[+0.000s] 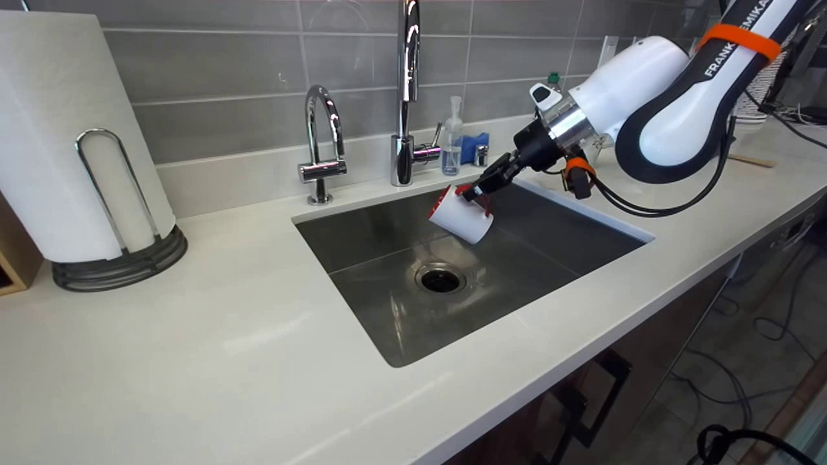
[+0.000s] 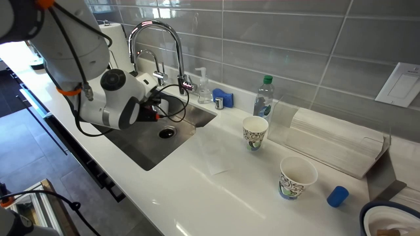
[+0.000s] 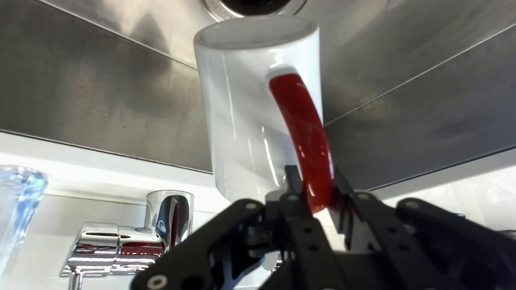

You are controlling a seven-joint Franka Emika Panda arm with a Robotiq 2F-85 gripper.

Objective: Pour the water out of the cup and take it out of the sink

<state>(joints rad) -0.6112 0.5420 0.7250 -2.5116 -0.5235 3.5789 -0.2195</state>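
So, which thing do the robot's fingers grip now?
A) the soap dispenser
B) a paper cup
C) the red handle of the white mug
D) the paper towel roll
C: in the wrist view, the red handle of the white mug sits between the fingers, closed on it.

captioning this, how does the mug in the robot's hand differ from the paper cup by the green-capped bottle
The mug is tilted over the sink; the paper cup stands upright on the countertop. The mug has a red handle, held by the hand; the paper cup shows none. The mug's outside looks plain white, the paper cup's carries dark swirls. Both are drinking vessels.
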